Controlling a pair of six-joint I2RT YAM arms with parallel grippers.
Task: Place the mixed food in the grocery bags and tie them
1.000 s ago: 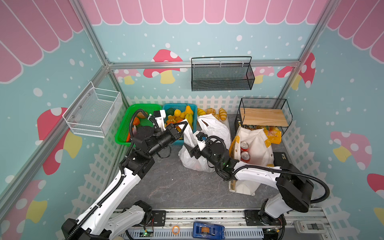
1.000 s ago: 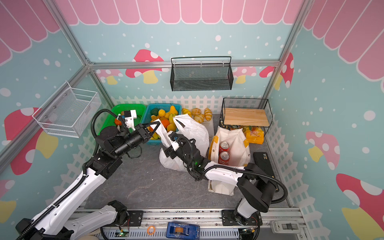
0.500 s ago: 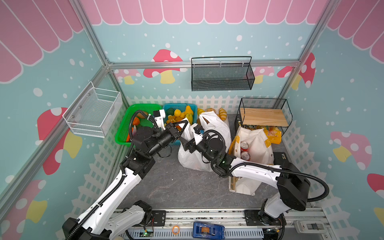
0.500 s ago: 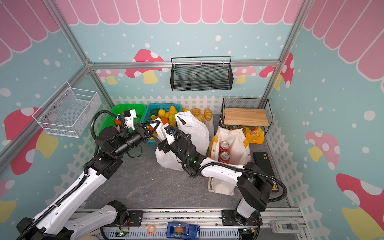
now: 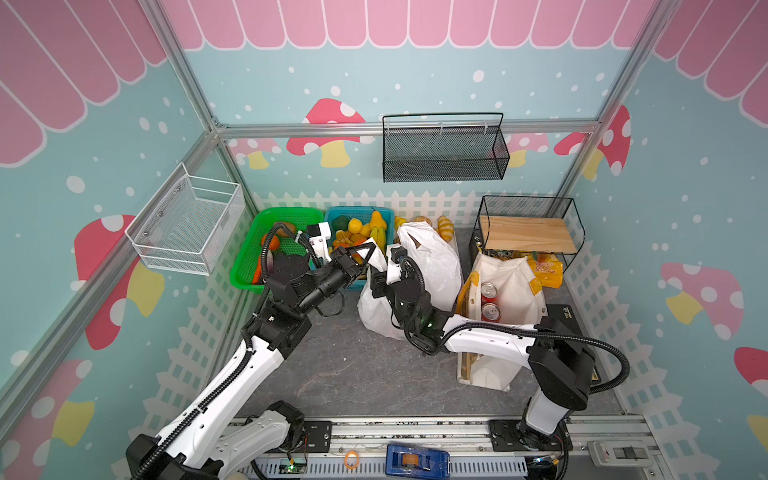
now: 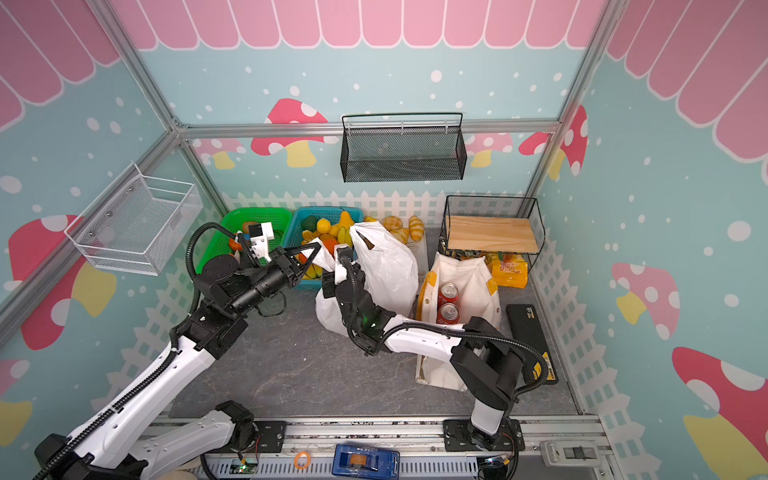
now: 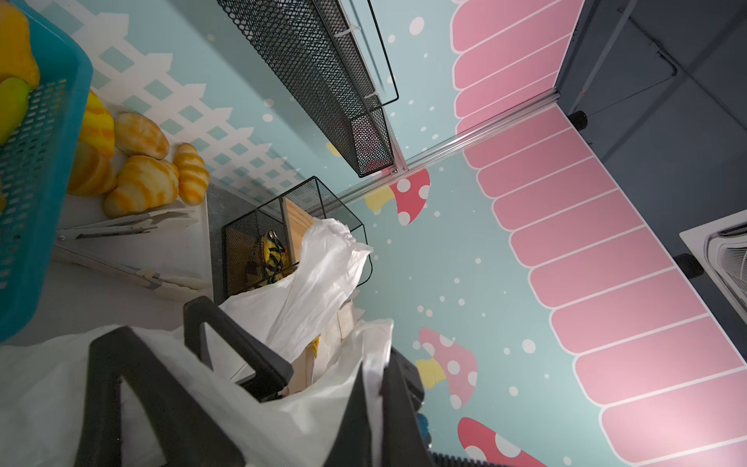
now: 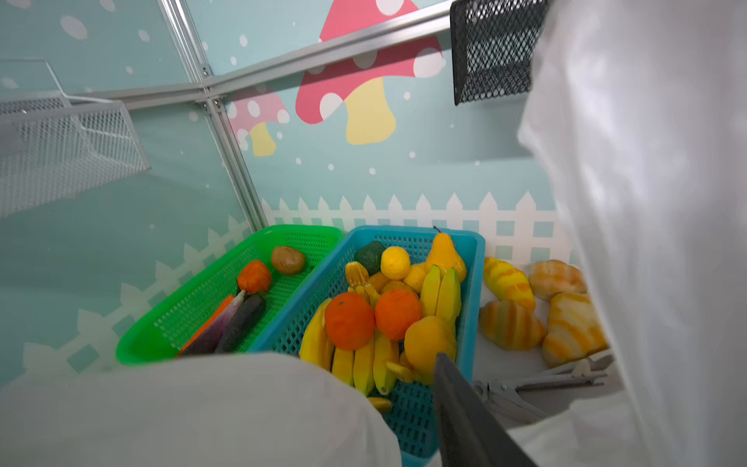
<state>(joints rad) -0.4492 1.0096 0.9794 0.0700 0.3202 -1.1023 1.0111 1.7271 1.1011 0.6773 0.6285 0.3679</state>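
On the left wall we see a white wire basket [image 5: 187, 224]. Below it, at the back of the grey table [image 5: 365, 374], a green basket [image 5: 249, 253] holds a few vegetables. Just beside it on the right, a blue basket [image 5: 353, 210] is full of oranges, bananas and other yellow fruit.

The left gripper [image 5: 368, 249] hovers over the front of the blue basket. Its jaws are closed tight, pinching one upper end of the plastic bag [image 5: 436, 266] and holding that end up. In the left wrist view the white film lies across and between the two black fingers [image 7: 238, 356].

The plastic bag stands on the table between the blue basket and the tote, with croissants [image 5: 445, 226] behind it. We cannot see what is inside it.

The right gripper [image 5: 376, 282] reaches across to the left side of the bag, close to the left gripper. The right wrist view shows only one dark finger [image 8: 465, 412], with white film on both sides of it. The jaws are part open, but we cannot tell whether they hold anything.

To the right, the tote [image 5: 515, 286] stands open, touching the plastic bag, and two red cans [image 5: 488, 291] sit inside it, tops up. Behind the tote is a black wire shelf [image 5: 523, 206] with a wooden board, and a yellow packet [image 5: 546, 272] lies under it.
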